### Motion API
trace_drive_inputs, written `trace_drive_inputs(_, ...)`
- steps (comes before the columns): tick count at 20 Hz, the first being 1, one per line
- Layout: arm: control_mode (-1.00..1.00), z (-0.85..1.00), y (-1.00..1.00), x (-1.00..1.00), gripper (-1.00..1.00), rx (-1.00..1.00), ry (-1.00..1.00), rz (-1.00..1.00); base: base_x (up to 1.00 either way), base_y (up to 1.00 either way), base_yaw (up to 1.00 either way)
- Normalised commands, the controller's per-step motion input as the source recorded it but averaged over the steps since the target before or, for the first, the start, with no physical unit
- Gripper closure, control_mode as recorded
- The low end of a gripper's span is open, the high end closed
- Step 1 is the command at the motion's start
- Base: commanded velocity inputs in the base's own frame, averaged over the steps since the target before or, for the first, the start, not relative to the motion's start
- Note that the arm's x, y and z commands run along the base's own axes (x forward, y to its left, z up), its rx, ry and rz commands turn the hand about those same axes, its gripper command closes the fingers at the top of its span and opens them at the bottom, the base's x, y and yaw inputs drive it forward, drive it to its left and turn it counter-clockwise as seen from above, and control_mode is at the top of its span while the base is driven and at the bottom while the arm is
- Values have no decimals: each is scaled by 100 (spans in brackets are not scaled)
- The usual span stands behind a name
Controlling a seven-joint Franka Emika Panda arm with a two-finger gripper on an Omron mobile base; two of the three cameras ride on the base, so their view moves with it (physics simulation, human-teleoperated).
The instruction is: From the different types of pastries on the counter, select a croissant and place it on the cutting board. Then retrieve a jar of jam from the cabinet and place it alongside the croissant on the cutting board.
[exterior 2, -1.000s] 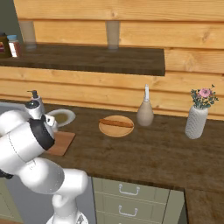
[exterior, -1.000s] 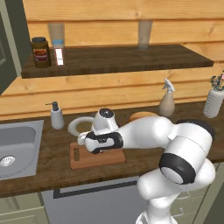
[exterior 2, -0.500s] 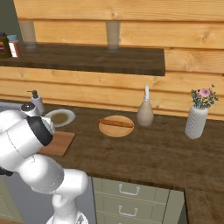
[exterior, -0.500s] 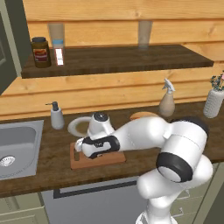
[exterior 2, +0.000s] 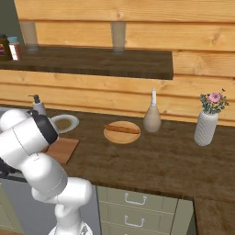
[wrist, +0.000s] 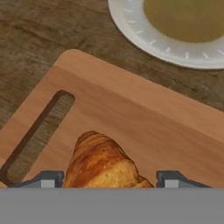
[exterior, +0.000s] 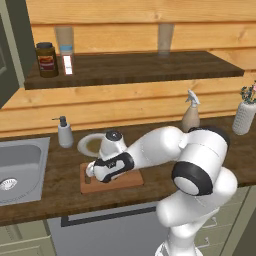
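Observation:
In the hand view the golden-brown croissant [wrist: 103,162] sits between my fingertips [wrist: 46,178], just over the light wooden cutting board [wrist: 144,127] near its slot handle. My gripper [wrist: 109,178] is shut on the croissant. From the left base view my gripper [exterior: 92,172] is low over the left end of the cutting board [exterior: 132,179] on the dark counter [exterior: 50,200]. The cutting board [exterior 2: 64,149] also shows beside my arm. A long thin pastry stick [exterior 2: 121,129] lies on a round wooden plate. The jar of jam is on the shelf.
A white plate [exterior: 92,145] lies just behind the board, with a soap dispenser [exterior: 64,134] and a sink [exterior: 20,165] to the left. A spray bottle [exterior 2: 152,118] and a flower vase [exterior 2: 205,126] stand to the right. A dark brown jar [exterior: 46,59] is on the shelf.
My hand has moved lower and slightly left towards the left end of the board, still carrying the croissant.

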Motion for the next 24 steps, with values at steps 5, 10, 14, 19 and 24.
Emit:
trace_drive_inputs(5,-100,-9,0,9,-100,-2,0,15,0,0,0)
trace_drive_inputs(10,-100,0,0,7,-100,0,0,14,0,0,0)
trace_drive_inputs(14,-100,3,0,3,-100,0,0,9,0,0,0)
trace_drive_inputs(19,-100,49,-3,-12,-100,0,0,1,0,0,0)
trace_drive_inputs(24,-100,60,-5,-38,-100,0,0,-8,0,0,0)
